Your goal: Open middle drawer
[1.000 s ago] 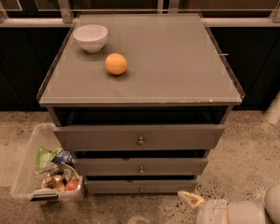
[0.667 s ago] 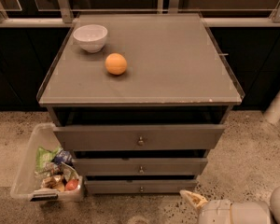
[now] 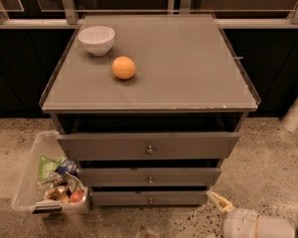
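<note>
1. The middle drawer sits between the cabinet's top drawer and bottom drawer, with its small knob at centre. I judge it not yet pulled out.
2. The pincer hangs low at the right, near the cabinet's bottom corner and apart from the knob. Likely it is placed there to approach from the front. Whether it is open or closed I cannot tell.
3. Dark gaps show above the fronts; nothing inside any drawer is visible.
4. On the surface a white bowl looks empty, with an orange near it, not touching.
5. A clear bin on the floor just left of the cabinet holds crumpled packets and something red.
</note>
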You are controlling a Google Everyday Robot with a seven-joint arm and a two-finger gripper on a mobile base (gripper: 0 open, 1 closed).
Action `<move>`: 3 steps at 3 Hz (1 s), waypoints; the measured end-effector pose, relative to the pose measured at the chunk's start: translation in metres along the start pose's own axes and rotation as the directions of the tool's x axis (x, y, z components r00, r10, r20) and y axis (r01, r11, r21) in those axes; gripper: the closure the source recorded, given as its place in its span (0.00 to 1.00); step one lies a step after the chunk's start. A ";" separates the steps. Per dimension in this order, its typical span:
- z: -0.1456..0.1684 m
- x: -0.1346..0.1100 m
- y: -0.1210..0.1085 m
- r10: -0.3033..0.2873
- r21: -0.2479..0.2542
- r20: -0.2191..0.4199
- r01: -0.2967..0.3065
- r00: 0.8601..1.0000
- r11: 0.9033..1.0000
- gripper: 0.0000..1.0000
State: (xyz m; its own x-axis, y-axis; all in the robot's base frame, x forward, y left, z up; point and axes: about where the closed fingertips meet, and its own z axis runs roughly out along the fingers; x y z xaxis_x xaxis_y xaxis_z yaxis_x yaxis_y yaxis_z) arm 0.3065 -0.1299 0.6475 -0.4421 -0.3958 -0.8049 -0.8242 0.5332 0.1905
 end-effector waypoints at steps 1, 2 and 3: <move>0.014 0.015 -0.069 -0.032 0.069 0.032 0.029 0.999 0.997 0.00; 0.015 0.014 -0.070 -0.032 0.068 0.032 0.030 0.999 0.997 0.00; 0.022 0.028 -0.085 -0.005 0.094 0.032 0.002 0.999 0.996 0.00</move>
State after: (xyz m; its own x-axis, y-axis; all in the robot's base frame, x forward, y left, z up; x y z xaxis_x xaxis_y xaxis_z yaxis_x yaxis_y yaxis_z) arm 0.3723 -0.1695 0.5963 -0.4265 -0.3746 -0.8233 -0.7883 0.6002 0.1354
